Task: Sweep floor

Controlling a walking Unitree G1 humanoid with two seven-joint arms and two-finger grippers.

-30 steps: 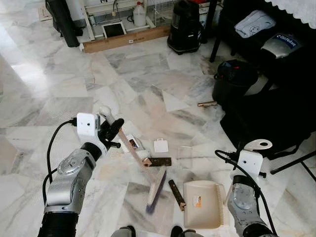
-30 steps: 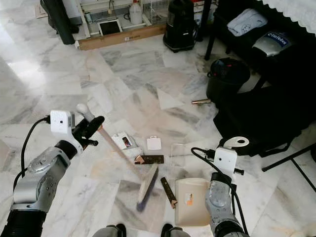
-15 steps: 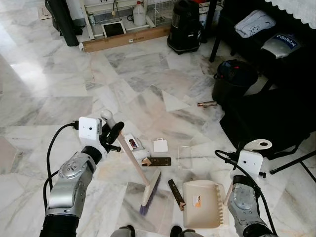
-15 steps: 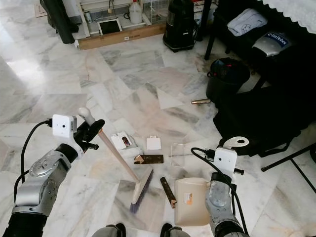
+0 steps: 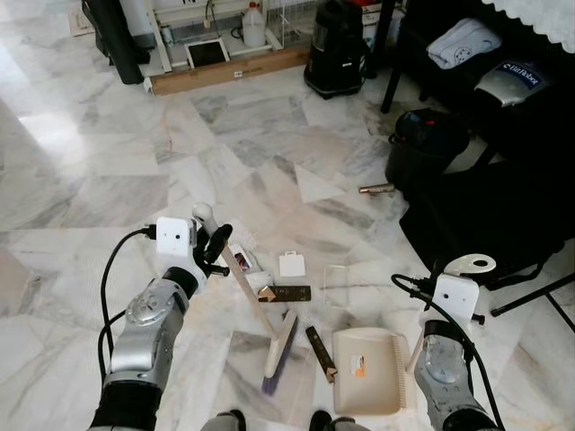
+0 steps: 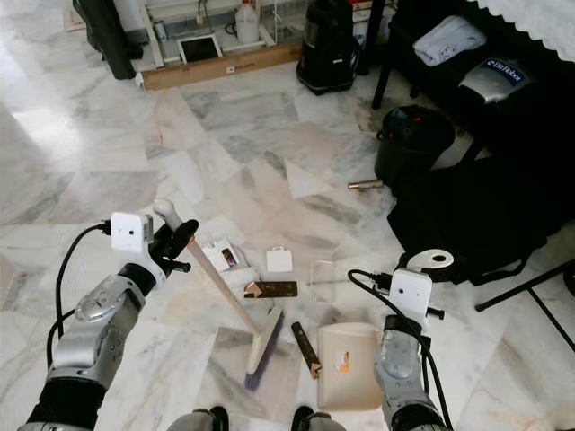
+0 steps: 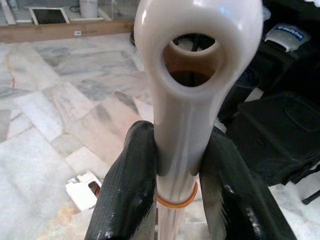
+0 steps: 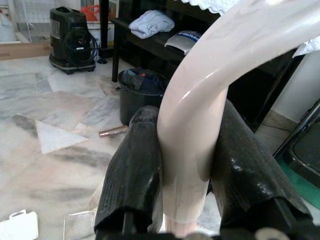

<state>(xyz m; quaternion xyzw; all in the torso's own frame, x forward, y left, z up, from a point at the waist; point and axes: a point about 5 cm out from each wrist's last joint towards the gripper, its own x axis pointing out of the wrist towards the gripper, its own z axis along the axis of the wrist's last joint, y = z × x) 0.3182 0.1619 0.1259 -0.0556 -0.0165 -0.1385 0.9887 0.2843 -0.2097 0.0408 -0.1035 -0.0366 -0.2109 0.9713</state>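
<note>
Since a second ago our left gripper (image 5: 214,244) has drawn in toward our body and rightward, and the broom (image 5: 254,308) now stands steeper, its head (image 5: 280,354) planted on the floor (image 5: 108,153) just left of the dustpan (image 5: 368,371). We hold the broom's pale handle top clamped between the left fingers (image 7: 131,190), closed tight on it. Our right gripper (image 8: 182,165) is closed on the dustpan's curved handle (image 5: 468,265), and the pan lies flat on the floor near our feet. The broom's long axis runs from the left gripper down and right to the head, so the bristles sit left of the dark stick, which lies between them and the pan. A brown bar (image 5: 292,294), a white card (image 5: 291,264), a clear piece (image 5: 337,285) and a dark stick (image 5: 320,351) lie just beyond and beside the head. We judge the next stroke must push rightward, toward the pan.
</note>
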